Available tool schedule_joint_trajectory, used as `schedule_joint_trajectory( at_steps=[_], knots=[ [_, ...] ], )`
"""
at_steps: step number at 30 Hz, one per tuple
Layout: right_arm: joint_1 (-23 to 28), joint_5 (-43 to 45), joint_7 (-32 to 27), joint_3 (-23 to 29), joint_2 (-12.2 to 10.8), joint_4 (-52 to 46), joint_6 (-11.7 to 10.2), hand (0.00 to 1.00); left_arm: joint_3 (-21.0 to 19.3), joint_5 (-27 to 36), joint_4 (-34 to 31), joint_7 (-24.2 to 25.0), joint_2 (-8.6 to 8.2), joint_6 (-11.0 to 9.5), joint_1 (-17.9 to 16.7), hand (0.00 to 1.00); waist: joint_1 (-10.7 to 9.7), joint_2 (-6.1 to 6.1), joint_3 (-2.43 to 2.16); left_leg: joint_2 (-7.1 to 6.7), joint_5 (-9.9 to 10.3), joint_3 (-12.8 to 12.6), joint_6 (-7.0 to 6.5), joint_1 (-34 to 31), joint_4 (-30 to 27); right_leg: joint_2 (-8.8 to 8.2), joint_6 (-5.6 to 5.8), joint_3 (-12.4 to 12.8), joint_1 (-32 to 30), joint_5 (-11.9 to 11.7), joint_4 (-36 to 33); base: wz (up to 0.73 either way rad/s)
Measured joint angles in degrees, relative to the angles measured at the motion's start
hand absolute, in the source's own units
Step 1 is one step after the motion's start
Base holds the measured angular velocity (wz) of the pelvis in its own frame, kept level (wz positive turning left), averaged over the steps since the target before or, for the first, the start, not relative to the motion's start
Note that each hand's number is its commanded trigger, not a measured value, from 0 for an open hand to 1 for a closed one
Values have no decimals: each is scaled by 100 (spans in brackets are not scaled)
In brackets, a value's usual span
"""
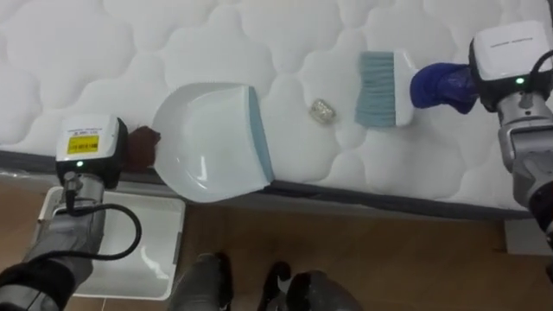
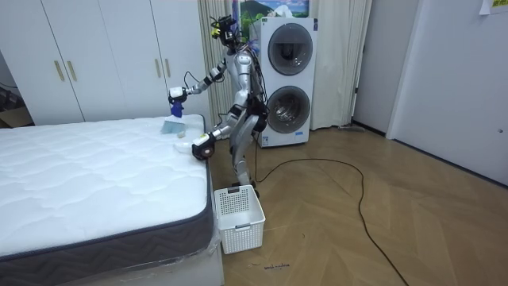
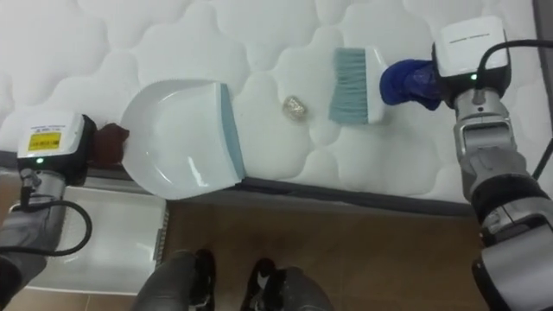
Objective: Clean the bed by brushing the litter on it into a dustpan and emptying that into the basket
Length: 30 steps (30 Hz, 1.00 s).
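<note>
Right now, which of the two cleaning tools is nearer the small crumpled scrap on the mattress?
The brush: its bristles sit just right of the crumpled scrap, while the dustpan lies farther off on its left, overhanging the mattress edge.

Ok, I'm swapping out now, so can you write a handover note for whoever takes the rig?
Right hand: shut on the brush, over the mattress.
Left hand: at the dustpan handle, grip hidden; dustpan lies at the mattress edge.
Crumpled scrap lies between dustpan lip and brush, not yet swept.
To do: sweep it in, then probably tip it into the white basket on the floor.
</note>
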State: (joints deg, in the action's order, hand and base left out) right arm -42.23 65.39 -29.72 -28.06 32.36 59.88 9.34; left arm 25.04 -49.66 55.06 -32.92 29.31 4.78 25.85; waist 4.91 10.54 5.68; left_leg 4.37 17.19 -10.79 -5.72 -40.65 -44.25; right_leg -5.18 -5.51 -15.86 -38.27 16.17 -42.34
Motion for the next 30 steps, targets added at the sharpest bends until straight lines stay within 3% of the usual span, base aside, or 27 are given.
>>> schedule_joint_trajectory(
  at_steps=[6, 10, 20, 30],
  knots=[
    [-6, 410, 448, -3, 7, -257, 2, 100, -25, -193, -133, 94, 121, 0, 22, 100, 36, 154, -12, 22, -8, 0, 14, 25, 41, 40, -3, 1, 36, -34, 90, -1],
    [-32, 488, 778, -6, 7, -292, 1, 100, -31, -193, -180, 120, 157, -1, 23, 100, 69, 159, -15, 95, -8, 4, 14, 11, 56, 136, 2, -8, 90, -126, 265, -7],
    [-29, 455, 1326, -242, 121, -496, -3, 100, -25, -170, -190, 369, 157, -17, 103, 100, 117, 159, -15, 110, -8, 17, 13, 58, 96, 174, 17, -21, 173, -169, 376, 0],
    [251, 207, 1448, -679, 121, -1054, -64, 100, -3, -145, -89, 443, 187, -220, 111, 100, 156, 156, -12, 176, 7, 133, 41, 242, 147, 284, 14, -159, 513, -241, 674, 2]
  ],
)
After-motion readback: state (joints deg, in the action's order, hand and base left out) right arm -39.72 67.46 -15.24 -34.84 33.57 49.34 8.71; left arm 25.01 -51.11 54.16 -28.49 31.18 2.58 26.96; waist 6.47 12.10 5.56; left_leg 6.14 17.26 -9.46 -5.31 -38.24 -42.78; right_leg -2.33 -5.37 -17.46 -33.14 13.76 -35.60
